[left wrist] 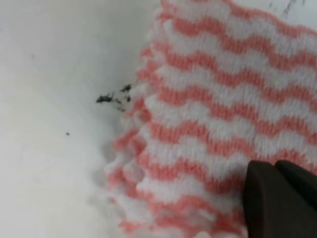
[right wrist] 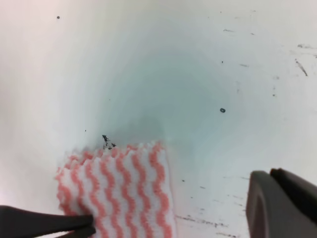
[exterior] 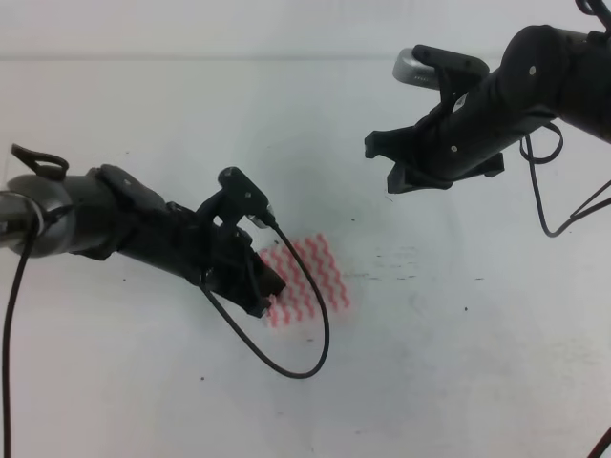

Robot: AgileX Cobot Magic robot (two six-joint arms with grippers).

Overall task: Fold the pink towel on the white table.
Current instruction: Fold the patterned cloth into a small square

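The pink towel (exterior: 310, 277) is lying flat on the white table (exterior: 458, 363), a little left of the middle of the surface in the high view. It is showing as a small, compact rectangle; its long axis is running slightly slantwise, from upper left toward lower right, with the wavy stripes running along that same line. In my left wrist view its left edge is looking ruffled and layered.

My left claw (exterior: 265, 286) is sitting down at the towel's left edge, covering that side of the cloth. One dark fingertip (left wrist: 277, 198) is resting against the fabric, but I cannot tell whether the claw is pinching the cloth or merely lying on it. My right claw (exterior: 393, 172) is hanging above the surface, well apart from the towel to its upper right; its fingers are appearing spread apart.

A black cable (exterior: 305, 315) from my left arm is looping over the towel's front part. A small cluster of dark specks (right wrist: 106, 144) is lying just beside the towel's edge. Faint scuff marks (exterior: 401, 277) are showing to the right of the cloth. Bare surface is lying on the towel's right and front sides.
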